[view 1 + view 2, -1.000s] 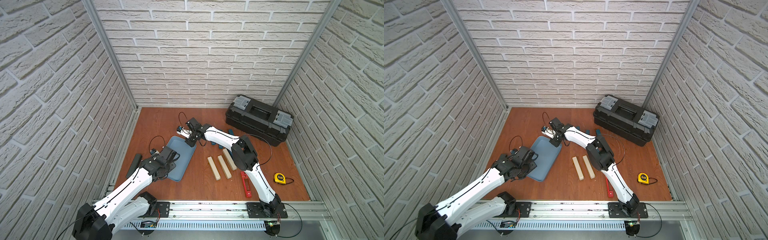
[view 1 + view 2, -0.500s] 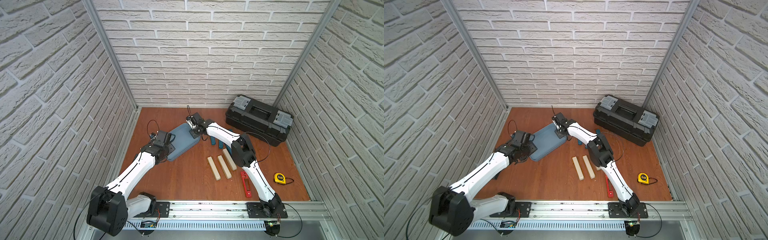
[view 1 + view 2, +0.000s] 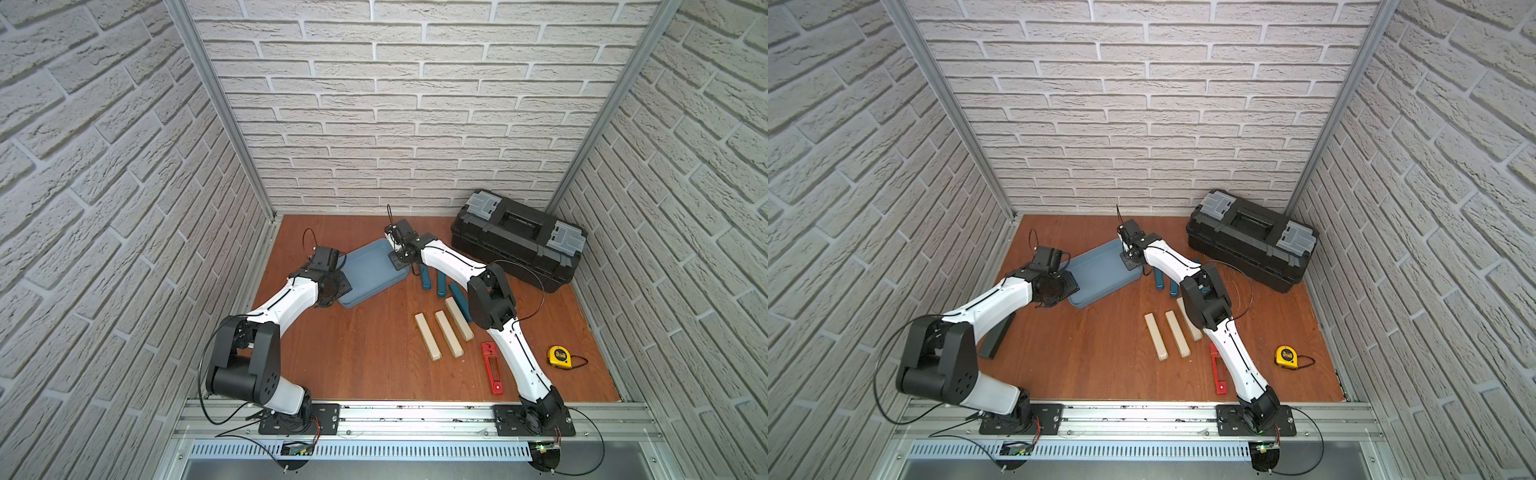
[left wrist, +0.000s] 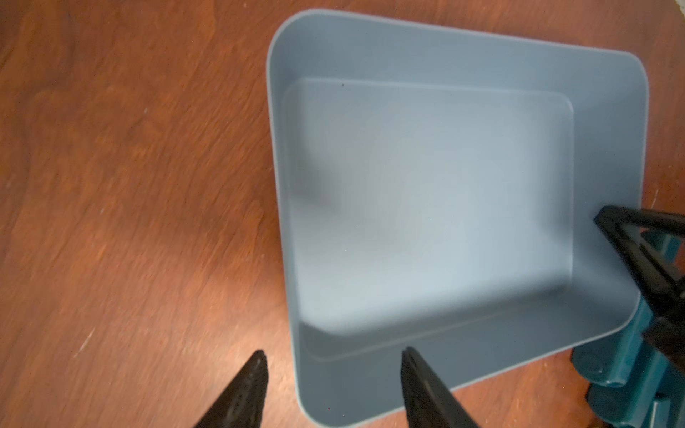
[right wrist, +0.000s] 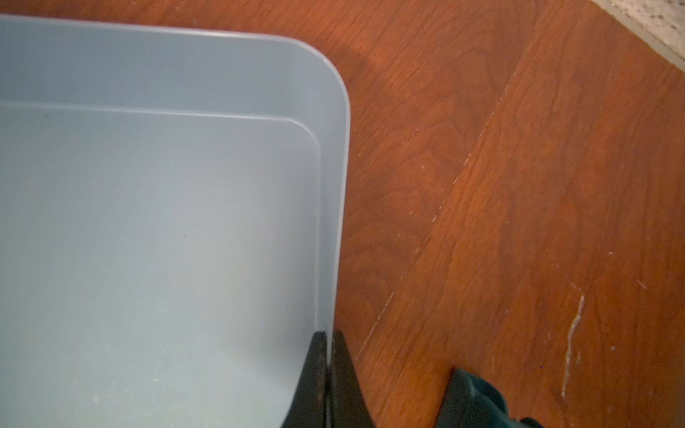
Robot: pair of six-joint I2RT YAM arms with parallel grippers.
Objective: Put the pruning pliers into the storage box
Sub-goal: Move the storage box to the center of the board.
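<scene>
The storage box (image 3: 371, 272) (image 3: 1100, 274) is a light blue tray, lying empty and askew at the back middle of the floor. My right gripper (image 5: 329, 335) (image 3: 397, 259) is shut on its rim (image 5: 343, 185) at the far right side. My left gripper (image 4: 333, 361) (image 3: 341, 286) is open at the box's near left corner (image 4: 315, 404), one finger over the floor and one over the inside, gripping nothing. The pruning pliers (image 3: 491, 368) (image 3: 1219, 370) lie flat, red, near the front edge beside the right arm, far from both grippers.
A black toolbox (image 3: 519, 237) stands at the back right. Teal bars (image 3: 426, 278) (image 4: 611, 370) lie just right of the box. Three beige bars (image 3: 444, 332) sit mid-floor, a yellow tape measure (image 3: 559, 356) at the right. A dark bar (image 3: 996, 336) lies under the left arm.
The box has been carried toward the back and turned, with the right gripper still on its rim. My left gripper has moved back with the box's corner, still open.
</scene>
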